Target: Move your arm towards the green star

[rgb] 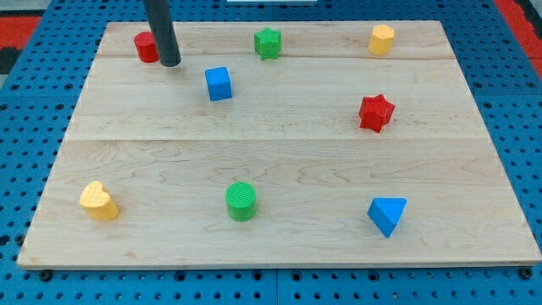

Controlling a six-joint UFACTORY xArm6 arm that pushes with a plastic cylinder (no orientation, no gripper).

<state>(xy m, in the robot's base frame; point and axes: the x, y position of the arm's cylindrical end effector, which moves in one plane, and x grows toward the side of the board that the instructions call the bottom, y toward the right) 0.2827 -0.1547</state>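
A wooden board is seen lying on a blue perforated surface. The dark rod is observed entering from the view's top, and my tip is found near the board's top-left corner, set just beside the red block on its right (the rod overlaps that block's right edge, so actual contact cannot be confirmed; its shape is partly hidden and appears roughly cylindrical). No gripper or hand is fitted, so no open or closed state applies: the rod ends plainly and nothing is held.

The green star is located near the board's top edge, a little left of centre, well to the right of my tip and slightly higher in the view. Nothing is touching it.

The blue cube is noted below and to the right of my tip, near but apart from it, lying lower than the line between the tip and the green star.

Remaining items are recorded as follows: a yellow hexagonal block at the top right; a red star at the right of centre; a yellow heart at the bottom left; a green cylinder at the bottom centre; a blue triangular block at the bottom right. All are standing well apart from one another.
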